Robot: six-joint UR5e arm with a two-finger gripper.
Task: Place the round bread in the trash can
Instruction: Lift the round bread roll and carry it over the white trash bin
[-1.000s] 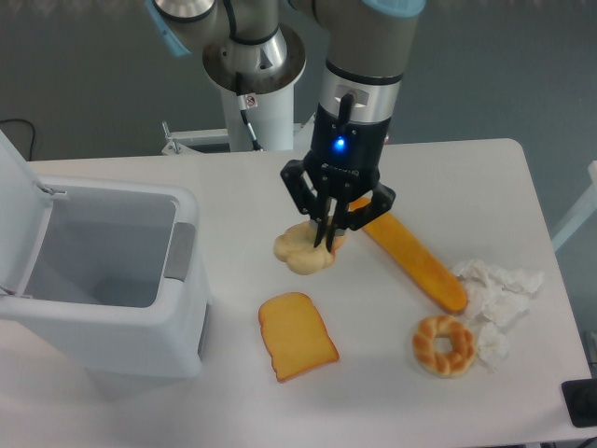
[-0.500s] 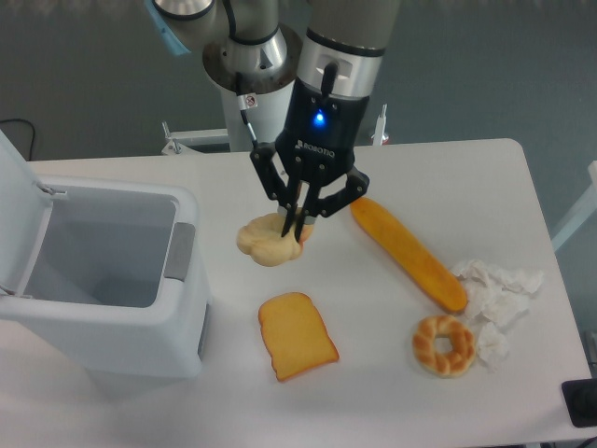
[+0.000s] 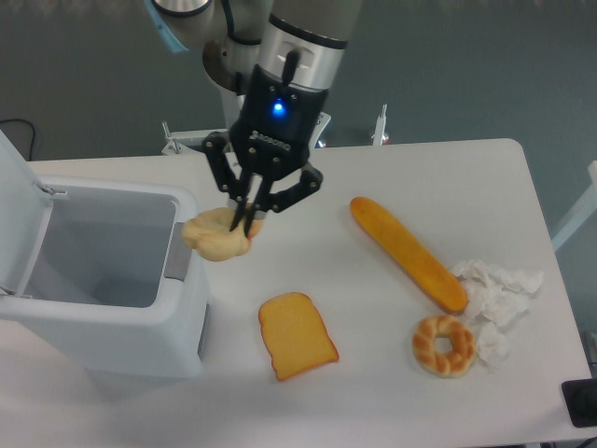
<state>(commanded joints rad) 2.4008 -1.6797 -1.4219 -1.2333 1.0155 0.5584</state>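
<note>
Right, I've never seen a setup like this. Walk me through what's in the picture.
One fixed camera looks down on a white table from the front. The grey column coming in from the top is a robot arm; the black claw with a blue light at its end is its hand. The hand is shut on a pale bun, lifted right at the rim of an open bin on the left. On the table lie a toast slice, a baguette, a ring bread and crumpled paper.
</note>
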